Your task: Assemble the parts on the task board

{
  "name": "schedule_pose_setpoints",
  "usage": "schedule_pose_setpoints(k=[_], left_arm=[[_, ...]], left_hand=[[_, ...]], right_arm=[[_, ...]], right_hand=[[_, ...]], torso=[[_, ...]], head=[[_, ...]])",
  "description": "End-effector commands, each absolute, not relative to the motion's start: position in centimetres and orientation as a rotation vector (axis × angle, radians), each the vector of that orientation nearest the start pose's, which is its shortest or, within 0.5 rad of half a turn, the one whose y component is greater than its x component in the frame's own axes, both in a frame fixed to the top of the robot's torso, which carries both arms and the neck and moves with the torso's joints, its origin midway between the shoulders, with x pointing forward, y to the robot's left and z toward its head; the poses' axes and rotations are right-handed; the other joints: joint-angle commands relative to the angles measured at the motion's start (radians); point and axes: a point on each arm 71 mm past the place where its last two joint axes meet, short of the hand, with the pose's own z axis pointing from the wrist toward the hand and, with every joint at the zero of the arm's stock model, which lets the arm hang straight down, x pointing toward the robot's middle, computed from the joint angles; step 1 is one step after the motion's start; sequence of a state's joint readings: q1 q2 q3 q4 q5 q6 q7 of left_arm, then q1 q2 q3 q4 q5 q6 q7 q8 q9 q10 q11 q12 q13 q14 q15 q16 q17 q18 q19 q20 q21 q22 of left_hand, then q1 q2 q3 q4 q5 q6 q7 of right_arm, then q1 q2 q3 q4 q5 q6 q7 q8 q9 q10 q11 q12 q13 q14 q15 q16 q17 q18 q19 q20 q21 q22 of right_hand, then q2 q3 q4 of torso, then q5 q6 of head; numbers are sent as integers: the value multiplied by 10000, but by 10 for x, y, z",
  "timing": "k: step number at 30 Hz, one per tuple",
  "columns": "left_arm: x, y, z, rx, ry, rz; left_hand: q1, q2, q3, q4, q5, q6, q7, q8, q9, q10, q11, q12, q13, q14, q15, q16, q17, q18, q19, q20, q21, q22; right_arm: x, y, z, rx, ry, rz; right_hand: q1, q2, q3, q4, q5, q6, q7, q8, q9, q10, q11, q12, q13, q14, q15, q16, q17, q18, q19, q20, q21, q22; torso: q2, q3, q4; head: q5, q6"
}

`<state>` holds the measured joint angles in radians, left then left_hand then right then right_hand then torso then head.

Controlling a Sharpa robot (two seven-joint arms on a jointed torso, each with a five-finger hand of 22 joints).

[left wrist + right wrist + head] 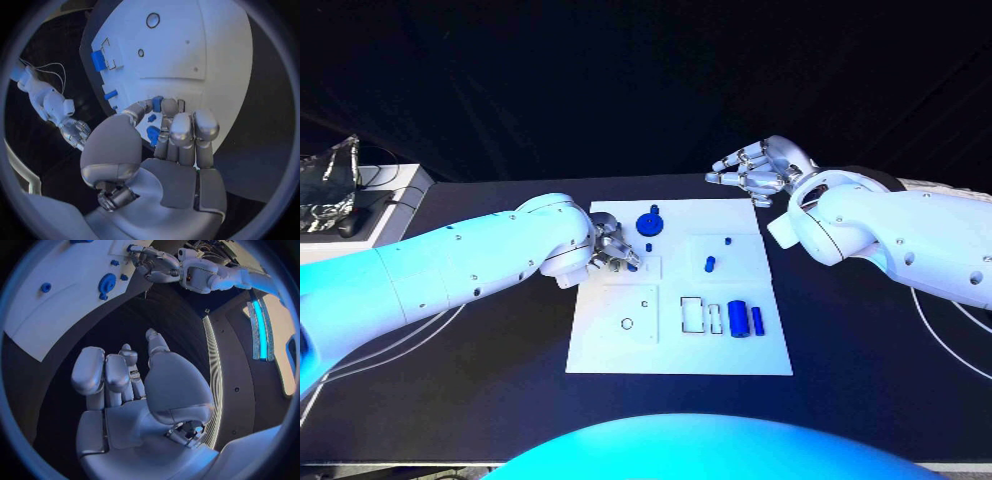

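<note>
The left hand (610, 252) hovers over the task board's (610, 352) left edge, fingers curled around a small blue part (157, 103), which the left wrist view reveals at its fingertips. The right hand (759, 170) hangs beyond the board's far right corner, fingers curled, holding nothing.

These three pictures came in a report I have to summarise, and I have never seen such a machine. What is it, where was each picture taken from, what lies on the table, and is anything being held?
It is a robot with two white arms, each ending in a silver hand. The square picture looks down from its head; the two round ones come from cameras at its wrists.

On the black table lies a white task board carrying small blue parts: a round knobbed piece, a small peg and a thicker cylinder.

The left hand is over the board's edge, its fingers bent at a small blue part; whether they actually hold it I cannot tell. The right hand sits beyond the board's far corner with its fingers curled, holding nothing.
</note>
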<state>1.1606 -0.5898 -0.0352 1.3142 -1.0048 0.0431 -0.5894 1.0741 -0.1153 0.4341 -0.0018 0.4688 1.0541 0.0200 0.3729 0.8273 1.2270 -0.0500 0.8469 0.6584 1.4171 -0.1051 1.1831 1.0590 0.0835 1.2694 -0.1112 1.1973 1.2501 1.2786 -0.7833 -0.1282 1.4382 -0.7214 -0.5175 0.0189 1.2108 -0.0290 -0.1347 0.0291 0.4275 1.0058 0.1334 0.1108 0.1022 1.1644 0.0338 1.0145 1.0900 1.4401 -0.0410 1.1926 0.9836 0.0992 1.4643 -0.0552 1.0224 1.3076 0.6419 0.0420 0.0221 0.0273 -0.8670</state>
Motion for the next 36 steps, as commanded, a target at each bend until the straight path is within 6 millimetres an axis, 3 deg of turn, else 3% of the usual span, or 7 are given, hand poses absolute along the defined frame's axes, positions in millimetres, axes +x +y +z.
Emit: schedule_pose_setpoints(k=[1, 6, 7, 11, 13, 24, 36], left_arm=[[493, 146, -264, -2960, 23953, -4137], [494, 145, -264, -3038, 23882, -4192], [494, 145, -264, -3054, 23871, -4200], [494, 144, -264, -3094, 23854, -4207], [494, 144, -264, -3105, 23857, -4195], [495, 148, -265, -3163, 23874, -4105], [493, 154, -264, -3094, 23940, -4001]], left_hand=[[164, 281, 484, -846, -97, 295, -268, 132, 108, -1, -223, 104, 200, 40, -56, 51, -13, -220, 96, -32, -56, 17], [330, 384, -142, -613, -149, 313, -288, 137, 53, -16, -214, 24, 421, 33, -71, 49, -45, -247, 116, -59, -121, 49], [225, 395, -418, -488, -233, 346, -328, 157, 58, 3, -231, 32, 450, 30, -57, 41, -59, -251, 121, -58, -126, 55], [460, 813, -2090, -112, -290, 418, -345, 143, -7, -17, -227, -15, 593, 34, -73, 47, -84, -265, 139, -68, -185, 90], [606, 910, -2478, -45, -300, 424, -346, 111, -52, -16, -217, -44, 631, 31, -80, 45, -97, -268, 154, -69, -197, 117], [735, 1023, -3396, 288, -325, 443, -342, 134, -87, -12, -211, -103, 766, 18, -70, 42, -151, -265, 188, -58, -300, 226], [863, 1225, -5526, 779, -344, 478, -320, 220, -27, -19, -182, -84, 817, 14, -52, 48, -182, -266, 229, -45, -411, 360]], right_arm=[[510, -209, -180, 5264, 16153, 9258], [510, -209, -180, 5261, 16156, 9261], [510, -209, -180, 5260, 16157, 9261], [510, -209, -180, 5256, 16164, 9264], [510, -209, -180, 5255, 16169, 9265], [510, -209, -180, 5263, 16170, 9252], [510, -211, -180, 5282, 16142, 9226]], right_hand=[[-81, -4, 15, 56, -30, -20, 53, -53, 16, -29, -29, -43, -2, 6, -41, -35, -9, -28, 406, -29, -30, 1369], [-81, -4, 15, 56, -30, -20, 53, -53, 16, -29, -29, -43, -2, 6, -41, -35, -9, -28, 406, -29, -30, 1369], [-81, -4, 15, 56, -30, -20, 53, -53, 16, -29, -29, -43, -2, 6, -41, -35, -9, -28, 406, -29, -30, 1369], [-81, -4, 15, 56, -30, -20, 53, -53, 16, -29, -29, -43, -2, 6, -41, -35, -9, -28, 406, -29, -30, 1369], [-81, -4, 15, 56, -30, -20, 53, -53, 16, -29, -29, -43, -2, 6, -41, -35, -9, -28, 406, -29, -30, 1369], [-81, -4, 15, 56, -30, -20, 53, -53, 16, -29, -29, -43, -2, 6, -41, -35, -9, -28, 406, -29, -30, 1369], [-83, -15, 5, 47, -29, -27, 57, -59, 16, -41, -27, -85, -23, 4, -43, -56, -39, -25, 399, -31, -70, 1361]], torso=[[-1, -2, 1], [2, 3, 4], [1, 4, 8], [4, 3, 5], [3, 4, 3], [0, -2, 2], [1, -15, 3]], head=[[-1, -1], [0, -1], [-4, 0], [-3, -3], [-3, -2], [-12, -4], [-19, -2]])
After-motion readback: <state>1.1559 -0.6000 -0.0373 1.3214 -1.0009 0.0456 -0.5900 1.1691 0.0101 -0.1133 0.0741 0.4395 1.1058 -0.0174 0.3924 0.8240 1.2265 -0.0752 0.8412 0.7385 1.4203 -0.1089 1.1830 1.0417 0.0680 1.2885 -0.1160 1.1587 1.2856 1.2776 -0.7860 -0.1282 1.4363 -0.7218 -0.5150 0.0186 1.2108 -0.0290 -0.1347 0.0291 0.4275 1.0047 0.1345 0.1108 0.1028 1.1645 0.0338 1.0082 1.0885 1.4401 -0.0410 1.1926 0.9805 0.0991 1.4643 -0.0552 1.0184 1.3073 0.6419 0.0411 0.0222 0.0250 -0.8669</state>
